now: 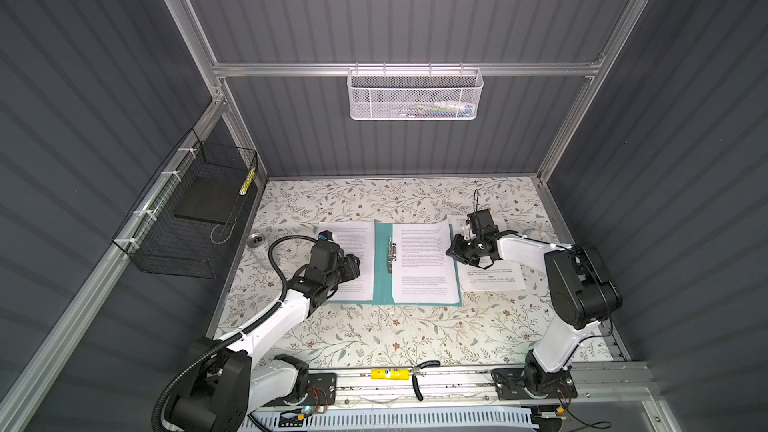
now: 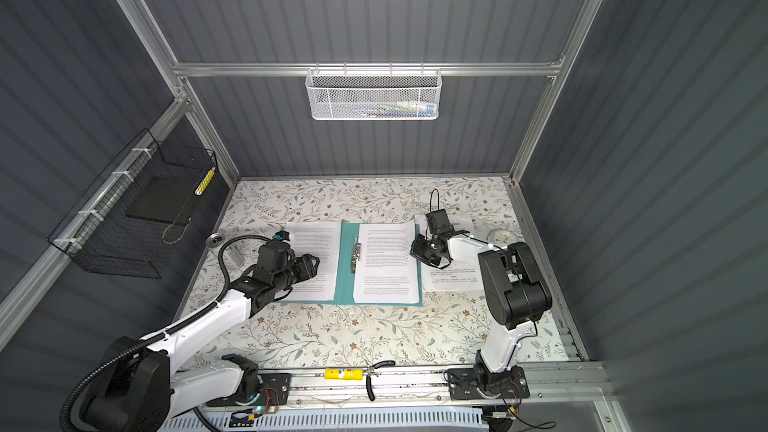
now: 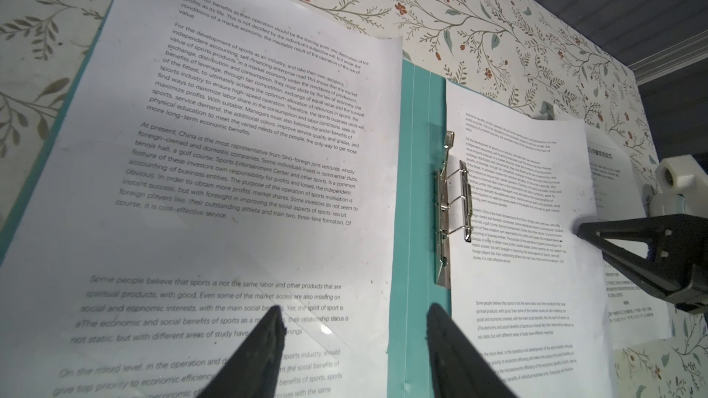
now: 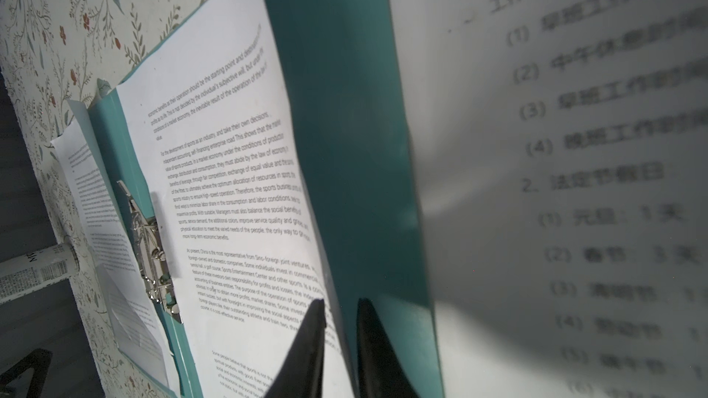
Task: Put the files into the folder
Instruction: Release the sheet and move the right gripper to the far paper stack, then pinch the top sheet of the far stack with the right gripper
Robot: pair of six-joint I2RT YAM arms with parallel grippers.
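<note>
The teal folder (image 1: 382, 272) (image 2: 345, 272) lies open on the floral table, its metal clip (image 3: 454, 201) on the spine. One printed sheet of the files (image 1: 357, 238) rests on the left cover and another (image 1: 424, 263) on the right cover. A third sheet (image 1: 494, 280), in Chinese print, lies under the right edge. My left gripper (image 3: 354, 312) (image 1: 354, 264) hovers open over the left sheet. My right gripper (image 4: 340, 302) (image 1: 453, 252) is around the raised edge of the right sheet, one finger on each side.
A can (image 1: 255, 239) lies left of the folder. A black wire basket (image 1: 166, 251) holding a dark slab hangs on the left wall, and a white mesh basket (image 1: 415, 114) on the back rail. A yellow tool (image 1: 390, 374) and pliers (image 1: 417, 384) lie on the front rail.
</note>
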